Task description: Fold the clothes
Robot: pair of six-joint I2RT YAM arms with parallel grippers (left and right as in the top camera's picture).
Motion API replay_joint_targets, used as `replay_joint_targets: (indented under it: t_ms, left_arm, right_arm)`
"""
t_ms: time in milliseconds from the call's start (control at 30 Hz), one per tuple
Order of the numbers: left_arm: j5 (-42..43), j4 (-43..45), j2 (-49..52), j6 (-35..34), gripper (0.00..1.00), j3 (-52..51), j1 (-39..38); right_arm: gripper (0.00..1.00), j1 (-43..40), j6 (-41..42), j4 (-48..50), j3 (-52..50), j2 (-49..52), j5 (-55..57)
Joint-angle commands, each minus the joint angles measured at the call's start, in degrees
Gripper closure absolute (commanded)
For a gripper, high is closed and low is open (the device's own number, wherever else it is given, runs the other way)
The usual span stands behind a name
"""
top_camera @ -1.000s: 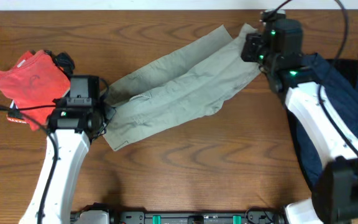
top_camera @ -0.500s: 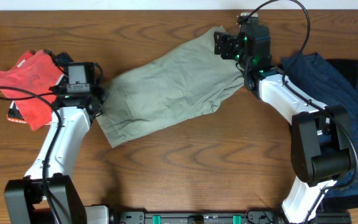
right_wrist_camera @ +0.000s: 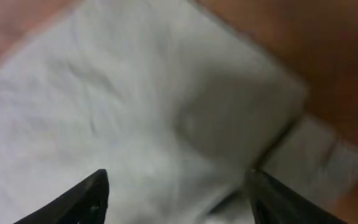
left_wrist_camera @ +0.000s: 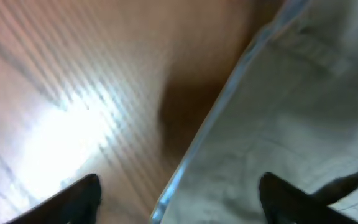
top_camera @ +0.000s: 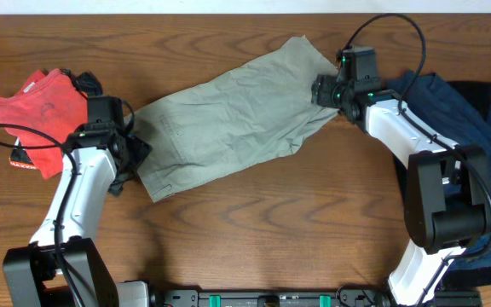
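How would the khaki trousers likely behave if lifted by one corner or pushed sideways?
The khaki trousers would probably droop limply, since they lie flat and creased on the table. Pushed, they would likely bunch rather than slide whole; the wrinkled cloth looks soft.

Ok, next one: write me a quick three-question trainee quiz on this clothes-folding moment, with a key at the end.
1. Fill in: the crumpled red cotton T-shirt lies on the robot's ___ side, and the dark blue denim garment lies opposite.
2. True or false: the left gripper and the right gripper both have their fingers apart.
3. Which garment lies beneath both grippers? A) the T-shirt B) the long khaki-beige cotton trousers C) the denim

Key: 1 left; 2 true; 3 B.
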Motion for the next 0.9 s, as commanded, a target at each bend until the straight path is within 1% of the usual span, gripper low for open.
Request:
replay_joint_targets:
  t_ms: [0,67,100,167,200,233,300,500,567,633,667,733,767,800,833,867]
  left_arm:
    - [0.2,-0.5,-0.1,2.3,0.09,-2.4,0.1]
    - [0.2,0.5,-0.1,2.3,0.05,-3.7,0.0]
    - [0.2,1.1,0.0,2.3,0.05,-4.3,0.0]
    - [1.4,3.2,0.2,3.7,0.05,-5.6,0.0]
    - [3.2,4.7,0.5,5.8,0.05,-6.1,0.0]
    - [6.0,6.8,1.0,8.4,0.05,-6.6,0.0]
    - [9.5,9.3,2.2,11.5,0.05,-7.1,0.0]
    - [12.3,13.4,8.1,13.0,0.05,-7.2,0.0]
    - [15.4,15.4,10.2,14.3,0.09,-7.2,0.0]
    - [17.6,16.3,11.9,14.3,0.20,-7.2,0.0]
    - [18.0,16.3,12.6,14.3,0.30,-7.2,0.0]
    - [17.9,16.2,13.2,15.3,0.55,-7.2,0.0]
    - [17.9,16.2,13.3,16.7,0.69,-7.2,0.0]
    - [17.9,16.2,13.3,17.7,0.76,-7.2,0.0]
    - [17.9,16.1,13.3,18.5,0.87,-7.1,0.1]
    - [17.9,15.6,13.3,18.8,0.94,-7.0,0.1]
  right_arm:
    - [0.34,0.6,-0.2,-3.9,0.6,0.8,0.1]
    - [0.37,0.6,-0.2,-6.6,0.6,0.7,0.1]
    - [0.36,0.6,-0.2,-7.6,0.7,0.7,0.1]
    - [0.27,0.6,-0.2,-9.4,0.7,0.2,0.1]
    - [0.25,0.6,-0.2,-10.1,0.7,-0.3,0.1]
    - [0.25,0.6,-0.2,-10.6,0.7,-0.8,0.1]
    - [0.24,0.6,-0.2,-11.2,0.7,-2.5,0.1]
    - [0.24,0.9,-1.5,-12.0,0.7,-9.5,0.0]
    - [0.23,1.3,-2.6,-12.6,0.7,-11.3,0.0]
    - [0.23,1.6,-2.6,-13.5,0.7,-12.5,0.1]
    - [0.23,1.7,-2.6,-13.8,0.7,-12.8,0.1]
    - [0.25,1.8,-2.6,-14.4,0.7,-13.0,0.0]
    - [0.27,1.9,-2.6,-14.5,0.7,-13.0,0.0]
    - [0.28,2.0,-2.6,-14.5,0.7,-13.0,0.0]
    - [0.29,2.4,-3.0,-14.4,0.7,-13.0,0.0]
    - [0.32,2.7,-3.6,-14.2,0.7,-13.0,0.0]
